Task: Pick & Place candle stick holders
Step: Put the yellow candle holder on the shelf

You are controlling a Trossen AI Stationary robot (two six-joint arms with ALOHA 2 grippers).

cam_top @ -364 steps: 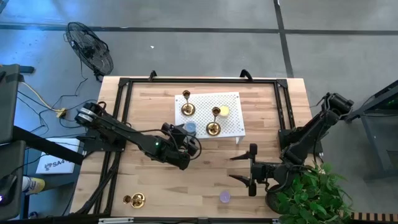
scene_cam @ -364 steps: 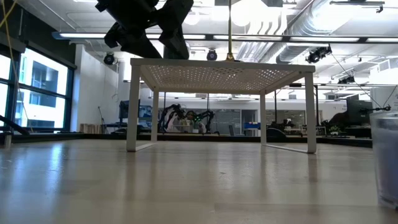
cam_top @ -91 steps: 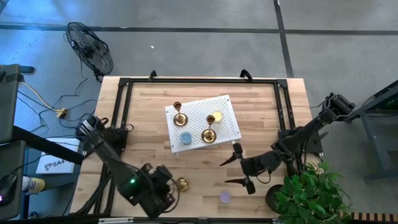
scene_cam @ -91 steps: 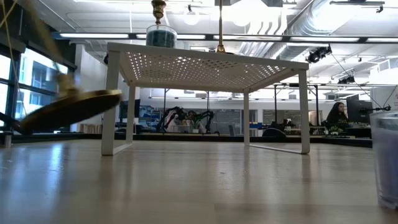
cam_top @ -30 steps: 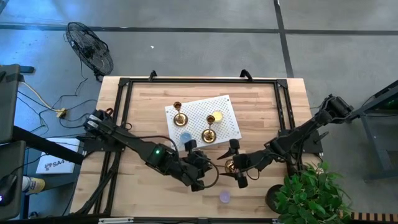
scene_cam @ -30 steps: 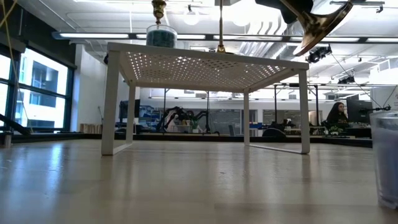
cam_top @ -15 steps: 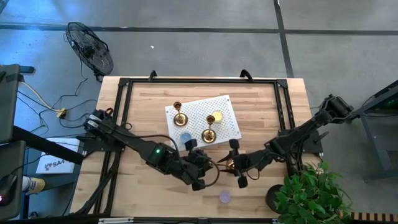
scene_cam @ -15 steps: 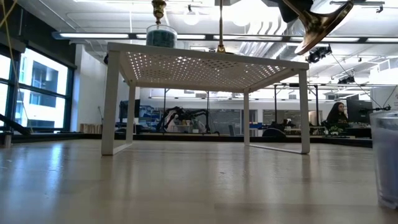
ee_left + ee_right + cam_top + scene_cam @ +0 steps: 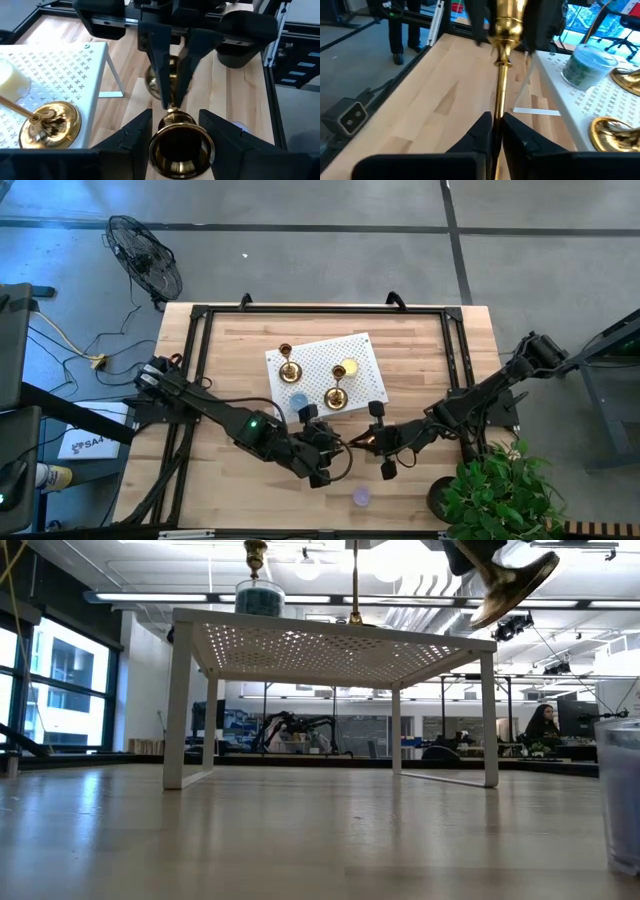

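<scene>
One gold candle stick holder [image 9: 358,442] hangs in mid-air between my two grippers, near the white riser's near right corner. Its cup [image 9: 180,145] points at my left gripper [image 9: 180,135], whose fingers stand on either side of it. Its stem runs into my right gripper [image 9: 496,135], which is shut on it. Its flared base [image 9: 512,582] shows tilted in the low view. Two more candle stick holders [image 9: 288,367] [image 9: 340,395] stand by their bases on the white perforated riser [image 9: 372,380]. My left gripper has the holder's cup end [image 9: 165,131] between its two fingers, coming level from the table's left side; the cup fills the gap. My right gripper pinches the thin stem [image 9: 499,100] between its two fingers, coming level from the table's right side, fingers lying along the stem. The holder hangs slanted, cup end higher than its base, clear of the table.
A yellow disc [image 9: 350,367] and a blue disc [image 9: 298,401] sit on the riser. A purple disc [image 9: 361,497] lies on the table near its near edge. A potted plant [image 9: 500,490] stands at the near right corner. A black frame [image 9: 200,320] borders the table.
My right gripper has shut on the stem of the holder that my left gripper holds up; a second ago its fingers stood wide apart around it. The holder's base has tipped slightly in the low view. Both arms have stayed in place for the last second.
</scene>
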